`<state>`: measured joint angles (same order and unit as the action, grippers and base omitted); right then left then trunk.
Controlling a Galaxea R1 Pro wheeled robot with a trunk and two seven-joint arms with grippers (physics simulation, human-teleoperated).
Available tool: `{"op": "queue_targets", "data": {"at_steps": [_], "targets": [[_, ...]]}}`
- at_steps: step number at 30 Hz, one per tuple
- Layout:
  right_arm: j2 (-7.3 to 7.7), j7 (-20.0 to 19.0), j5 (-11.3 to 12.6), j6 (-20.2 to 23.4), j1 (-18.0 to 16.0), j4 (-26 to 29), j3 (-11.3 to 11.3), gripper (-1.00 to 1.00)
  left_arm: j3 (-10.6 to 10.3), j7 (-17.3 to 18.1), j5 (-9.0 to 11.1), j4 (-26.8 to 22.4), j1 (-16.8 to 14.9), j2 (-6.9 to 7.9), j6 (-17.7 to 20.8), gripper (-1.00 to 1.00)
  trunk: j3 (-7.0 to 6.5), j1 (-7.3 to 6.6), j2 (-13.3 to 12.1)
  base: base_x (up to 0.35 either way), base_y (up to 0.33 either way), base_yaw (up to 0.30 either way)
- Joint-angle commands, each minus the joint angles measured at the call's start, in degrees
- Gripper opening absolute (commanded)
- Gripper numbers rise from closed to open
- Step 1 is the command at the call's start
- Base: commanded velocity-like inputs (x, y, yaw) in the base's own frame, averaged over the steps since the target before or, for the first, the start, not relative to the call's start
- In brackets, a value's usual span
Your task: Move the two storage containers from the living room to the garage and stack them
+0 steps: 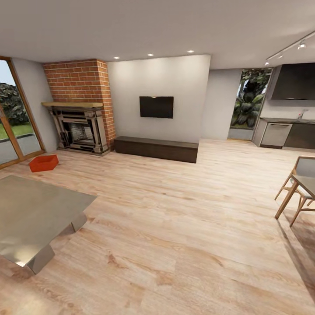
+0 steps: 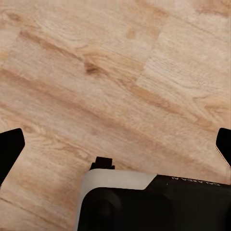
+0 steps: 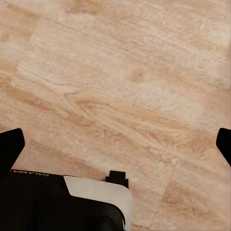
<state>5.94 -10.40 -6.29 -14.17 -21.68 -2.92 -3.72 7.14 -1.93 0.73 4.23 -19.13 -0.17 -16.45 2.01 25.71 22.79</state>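
Note:
One orange-red storage container (image 1: 43,162) sits on the light wood-plank floor of the living room at the far left, in front of the brick fireplace (image 1: 81,127) and well away from me. My left gripper (image 2: 116,147) hangs open above bare planks, its dark fingertips (image 2: 10,147) spread wide with nothing between them. In the same way my right gripper (image 3: 115,144) is open over the wood floor, fingertips (image 3: 10,144) far apart and empty. The garage is out of view.
A low grey table (image 1: 30,214) stands close at the left. A long dark cabinet (image 1: 156,148) lies under the wall TV (image 1: 156,106). A wooden chair (image 1: 297,188) stands at the right, with kitchen units (image 1: 284,131) behind it. Glass doors (image 1: 13,131) line the left wall.

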Motion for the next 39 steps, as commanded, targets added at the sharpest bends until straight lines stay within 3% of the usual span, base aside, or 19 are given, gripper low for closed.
{"op": "queue_targets", "data": {"at_steps": [1,39], "targets": [[0.03,-0.06,-0.58,-0.42,-0.12,-0.25,-0.42,1.0,0.25,-0.09,0.06,0.26,-0.12,0.0,-0.42,1.0,0.13,0.07,0.13,0.326,0.0,0.0],[0.03,0.02,0.02,-0.19,-0.12,-0.32,-0.54,1.0,0.25,-0.09,0.06,0.26,-0.12,0.05,-0.42,1.0,0.13,0.07,0.13,0.326,0.0,0.0]]}}
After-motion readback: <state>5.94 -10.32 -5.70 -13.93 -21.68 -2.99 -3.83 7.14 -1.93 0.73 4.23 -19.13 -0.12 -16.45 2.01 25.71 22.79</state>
